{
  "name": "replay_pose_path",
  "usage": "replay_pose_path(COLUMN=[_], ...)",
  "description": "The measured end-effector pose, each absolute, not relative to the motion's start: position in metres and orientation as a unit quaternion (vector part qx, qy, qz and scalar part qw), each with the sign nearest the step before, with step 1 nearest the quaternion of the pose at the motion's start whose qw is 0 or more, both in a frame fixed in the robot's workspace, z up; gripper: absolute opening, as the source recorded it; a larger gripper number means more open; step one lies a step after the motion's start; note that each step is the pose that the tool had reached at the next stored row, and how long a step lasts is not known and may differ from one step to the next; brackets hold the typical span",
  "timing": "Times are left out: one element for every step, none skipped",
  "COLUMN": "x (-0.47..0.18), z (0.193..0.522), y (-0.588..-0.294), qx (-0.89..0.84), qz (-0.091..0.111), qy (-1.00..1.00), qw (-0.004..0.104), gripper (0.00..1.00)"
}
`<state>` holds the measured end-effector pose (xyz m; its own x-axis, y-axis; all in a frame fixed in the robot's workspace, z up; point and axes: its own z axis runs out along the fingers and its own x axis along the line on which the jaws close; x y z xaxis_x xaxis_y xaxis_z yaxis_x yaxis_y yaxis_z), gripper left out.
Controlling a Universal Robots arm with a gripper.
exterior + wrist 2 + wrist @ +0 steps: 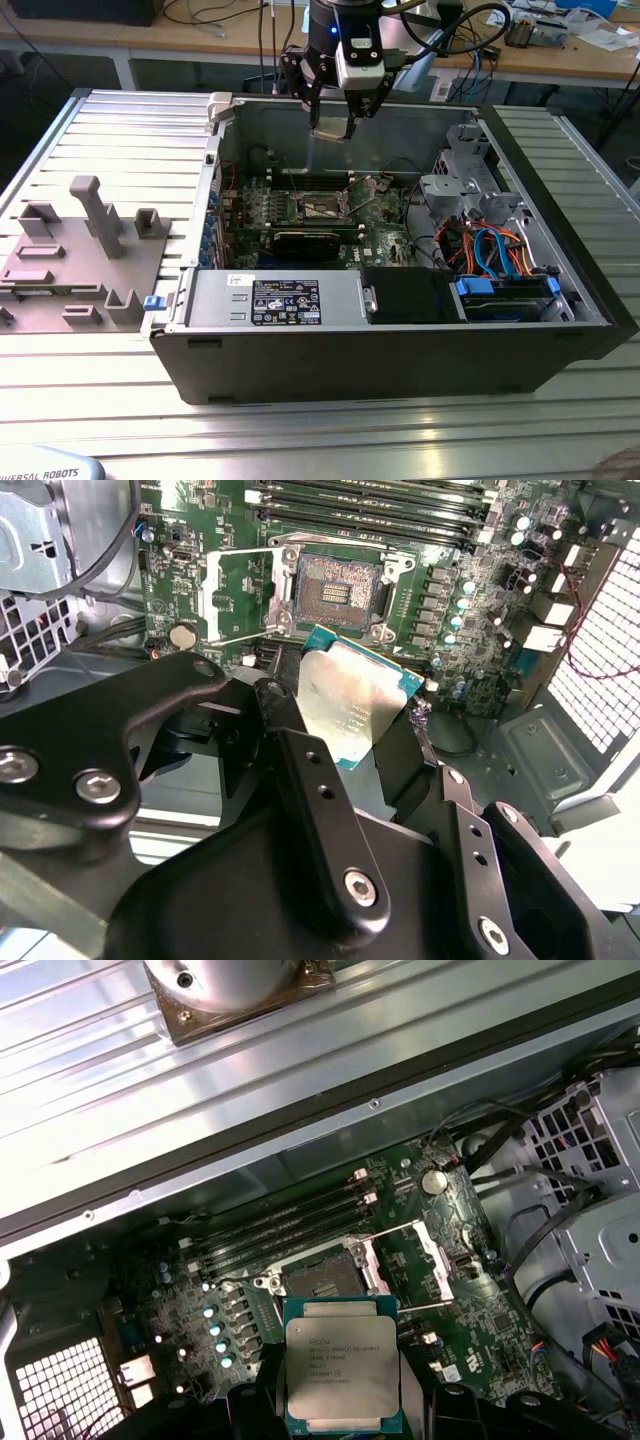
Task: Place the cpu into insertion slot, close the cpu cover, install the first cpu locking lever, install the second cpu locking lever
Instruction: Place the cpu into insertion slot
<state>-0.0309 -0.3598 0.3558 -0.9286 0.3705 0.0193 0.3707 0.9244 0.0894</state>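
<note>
**Chip in my grip, above the open socket**

My gripper (332,130) hangs inside the open computer case (400,365), close to its far wall and above the green board (385,235). My fingers (285,720) are clenched on the chip (355,702), one on each of two opposite edges. Its silver top faces the cameras in both wrist views. I hold the chip in the air, clear of the board, and it touches nothing but me.

The socket (335,588) lies on the board beneath, right beside the long memory slots (370,510). Its dark centre is bare inside a shiny rim. The cover (215,595) is swung away from it and sits along one side of the socket, not the side where the memory slots run. I cannot tell whether it stands upright or lies flat.

The case rests on a ribbed metal table (110,130). A grey plastic fixture (90,250) stands by the table's edge at the exterior view's left, well apart from me.
</note>
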Motion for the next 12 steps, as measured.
replay_pose_path(x=[-0.0309,-0.0309,-0.0309,-0.0309,-0.0309,-0.0309,-0.0309,-0.031,-0.0309,-0.0309,-0.0309,-0.0309], z=[0.3558,0.3558,0.3558,0.3558,0.3558,0.3558,0.3558,0.3558,0.3558,0.3558,0.3557,0.3558], y=[-0.3599,-0.3599,-0.3598,-0.3598,-0.3598,-0.3598,-0.3598,-0.3598,-0.3598,-0.3598,-0.3598,-0.3598], qx=[-0.189,-0.19,-0.19,-0.191,-0.191,-0.191,-0.192,-0.193,-0.193,-0.194,-0.194,-0.194], qz=[-0.046,-0.046,-0.046,-0.046,-0.046,-0.046,-0.046,-0.046,-0.046,-0.046,-0.046,-0.046], qy=[-0.981,-0.981,-0.981,-0.981,-0.98,-0.98,-0.98,-0.98,-0.98,-0.98,-0.98,-0.98], qw=[0.001,0.001,0.001,0.001,0.001,0.001,0.001,0.001,0.001,0.001,0.001,0.001], gripper=[0.54,0.54,0.54,0.54,0.54,0.54,0.54,0.54,0.54,0.54,0.54,0.54])
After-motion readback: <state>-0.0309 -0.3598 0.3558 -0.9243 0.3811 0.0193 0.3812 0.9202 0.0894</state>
